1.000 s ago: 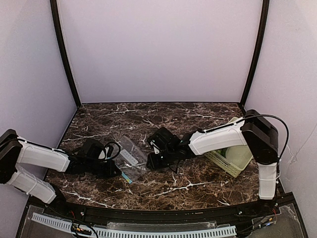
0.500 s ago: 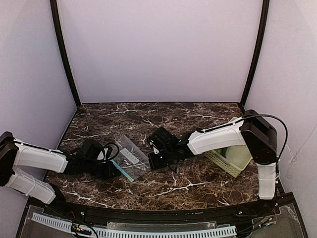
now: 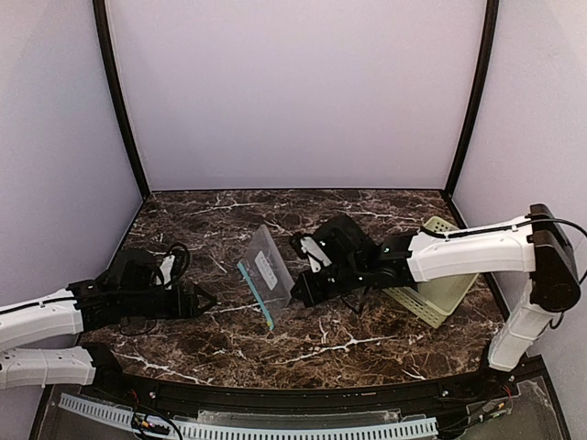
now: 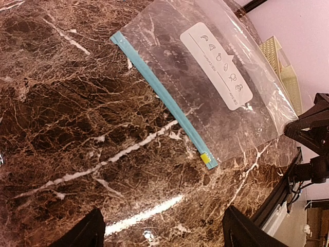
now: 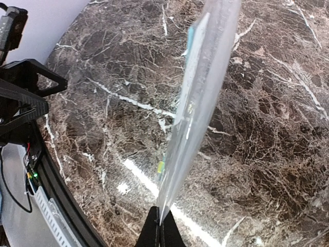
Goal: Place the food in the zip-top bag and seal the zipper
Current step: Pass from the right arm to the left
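the zip-top bag (image 3: 266, 275) is held tilted up on edge near the middle of the marble table (image 3: 367, 348). it is pinched at a corner by the clenched fingers of the right gripper (image 3: 295, 298), at the bag's 4 o'clock. whether its lower edge touches the table cannot be told. the zipper (image 3: 255, 293) is turned toward 8 o'clock. the left gripper (image 3: 206, 298) is kept apart at the bag's 9 o'clock, fingers spread, nothing grasped. a pale green basket (image 3: 417, 307) is set at the table's 3 o'clock.

The left end effector (image 3: 200, 299) released the zip-top bag (image 3: 266, 273), now lifted upright.
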Robot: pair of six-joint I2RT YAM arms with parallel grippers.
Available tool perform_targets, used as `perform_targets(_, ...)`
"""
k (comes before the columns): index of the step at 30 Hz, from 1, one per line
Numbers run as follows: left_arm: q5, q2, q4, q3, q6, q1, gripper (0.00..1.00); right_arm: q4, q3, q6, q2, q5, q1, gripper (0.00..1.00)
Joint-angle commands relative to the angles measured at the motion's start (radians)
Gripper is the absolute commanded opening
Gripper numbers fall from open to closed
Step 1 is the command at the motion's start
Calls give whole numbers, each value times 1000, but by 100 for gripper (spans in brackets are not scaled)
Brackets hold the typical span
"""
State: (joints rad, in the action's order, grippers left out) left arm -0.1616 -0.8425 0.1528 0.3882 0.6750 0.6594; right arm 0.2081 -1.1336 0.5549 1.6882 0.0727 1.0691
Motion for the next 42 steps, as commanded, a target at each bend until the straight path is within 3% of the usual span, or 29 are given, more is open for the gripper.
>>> perform_targets(1,-71,58,53,16,1,2,82,-31,60,-50,-119,46,12,0)
perform_targets(12,-251,37,-225,49,192,3,86,-193,153,-24,-380,147,13,0)
perform_targets(21,-349,-99,-462,120,383,21,86,-301,148,-63,-454,183,19,0)
perform_targets(28,-326,-204,-522,205,469,106,86,-321,133,-88,-476,114,26,0)
perform_targets(35,-282,-201,-478,279,273,158,88,-142,25,-32,-421,-38,27,0)
perform_targets(42,-131,-231,-103,440,-47,250,94,-95,-12,1,-386,-43,28,0)
